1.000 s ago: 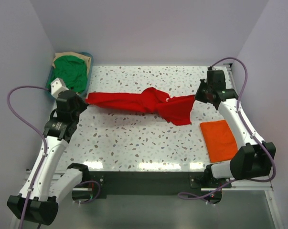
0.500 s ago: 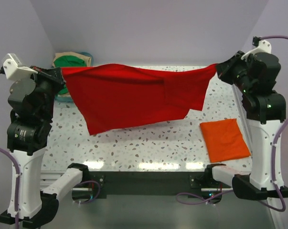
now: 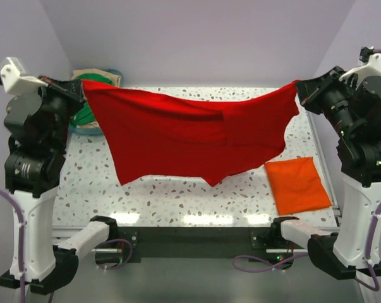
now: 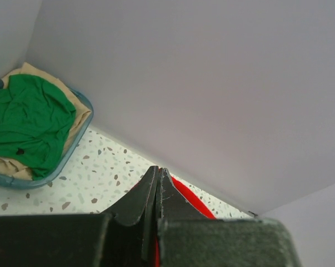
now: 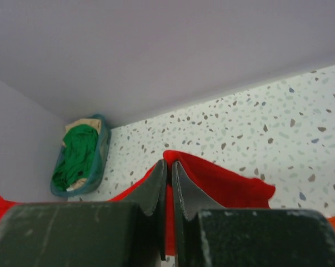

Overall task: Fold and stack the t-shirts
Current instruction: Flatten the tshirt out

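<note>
The red t-shirt (image 3: 184, 136) hangs spread in the air between both raised arms, above the speckled table (image 3: 177, 196). My left gripper (image 3: 81, 91) is shut on its left top corner; red cloth (image 4: 189, 201) shows beside the closed jaws. My right gripper (image 3: 297, 88) is shut on its right top corner, with red cloth (image 5: 223, 178) pinched between the jaws. A folded orange t-shirt (image 3: 297, 184) lies flat at the table's right front. A green t-shirt (image 4: 25, 122) lies on a tan one (image 4: 75, 125) in the teal basket (image 4: 73, 153) at the back left.
The basket (image 3: 83, 129) sits in the back left corner, partly hidden behind the left arm and the red shirt. Lilac walls enclose the table at the back and both sides. A black bar (image 3: 190, 240) runs along the near edge.
Both arms rose higher above the table with the red shirt, lifting it from a bunched strip into a hanging sheet. In the last half second the right gripper moved further right, stretching the shirt wider.
</note>
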